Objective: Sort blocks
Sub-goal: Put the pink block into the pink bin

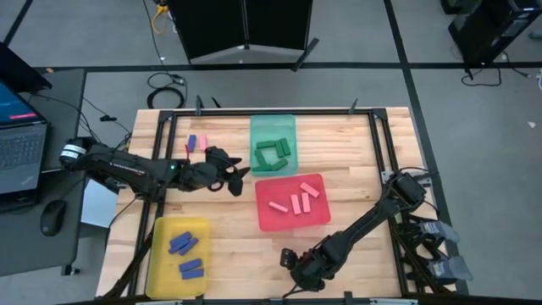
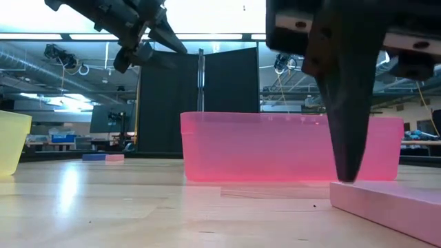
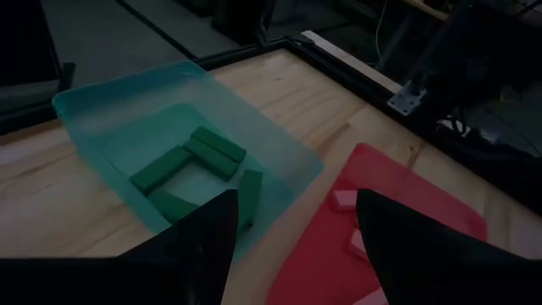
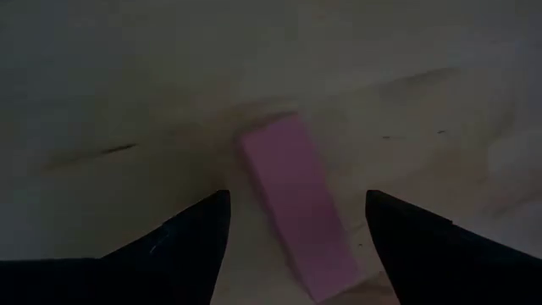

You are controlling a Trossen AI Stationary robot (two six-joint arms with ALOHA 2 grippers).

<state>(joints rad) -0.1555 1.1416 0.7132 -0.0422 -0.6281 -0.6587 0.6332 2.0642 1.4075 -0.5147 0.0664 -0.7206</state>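
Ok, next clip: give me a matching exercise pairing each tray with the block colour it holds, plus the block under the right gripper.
Things:
1. teal tray
2. red tray
3. yellow tray
4. right gripper

Matches:
A. blue blocks
B. open over a lone pink block on the table
C. green blocks
D. pink blocks

Pairs: 1-C, 2-D, 3-A, 4-B
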